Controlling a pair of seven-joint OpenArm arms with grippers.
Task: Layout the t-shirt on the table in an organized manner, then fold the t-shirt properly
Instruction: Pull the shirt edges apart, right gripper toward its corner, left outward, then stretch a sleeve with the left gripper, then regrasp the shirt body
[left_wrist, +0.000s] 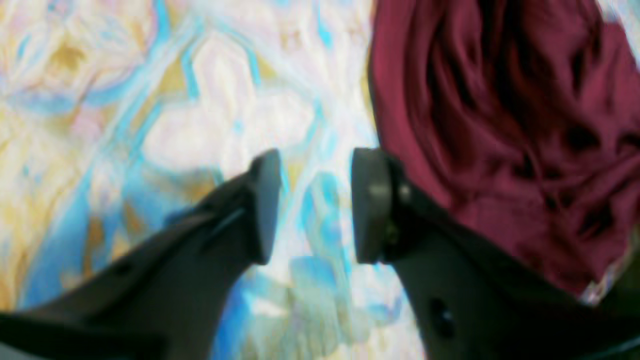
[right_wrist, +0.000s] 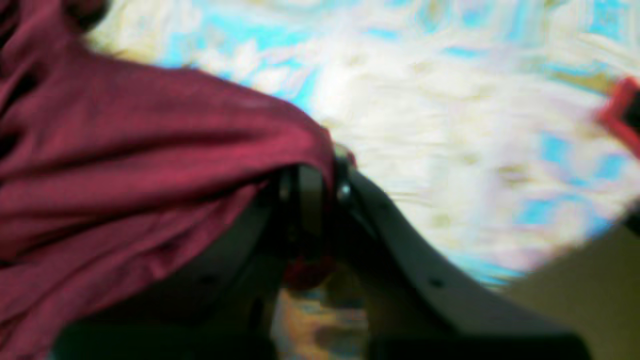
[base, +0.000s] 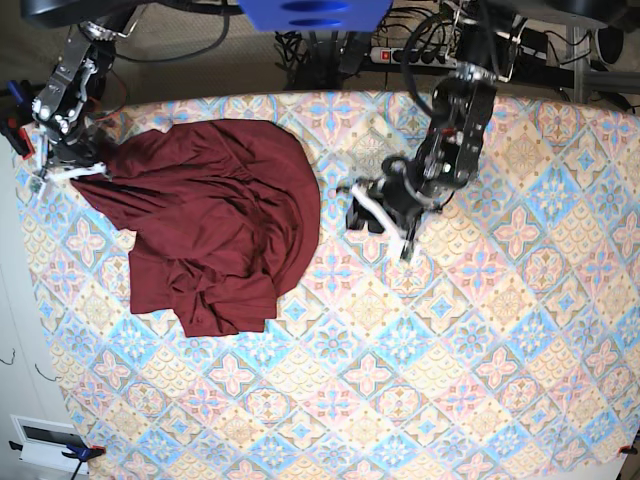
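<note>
The dark maroon t-shirt (base: 215, 230) lies bunched and wrinkled on the left part of the table (base: 450, 350). At the shirt's far left corner my right gripper (base: 75, 172) is shut on a stretched fold of the fabric; in the right wrist view the cloth (right_wrist: 125, 175) drapes over the closed right gripper (right_wrist: 312, 200). My left gripper (base: 372, 222) hovers just right of the shirt, open. In the left wrist view the left gripper (left_wrist: 315, 205) has nothing between its fingers, only patterned cloth below, and the t-shirt (left_wrist: 500, 125) lies off to the right.
The table's left edge runs close to my right gripper, with a red clip (right_wrist: 620, 112) on it. A power strip and cables (base: 400, 55) sit behind the far edge. A white box (base: 45, 440) stands off the table's near left corner.
</note>
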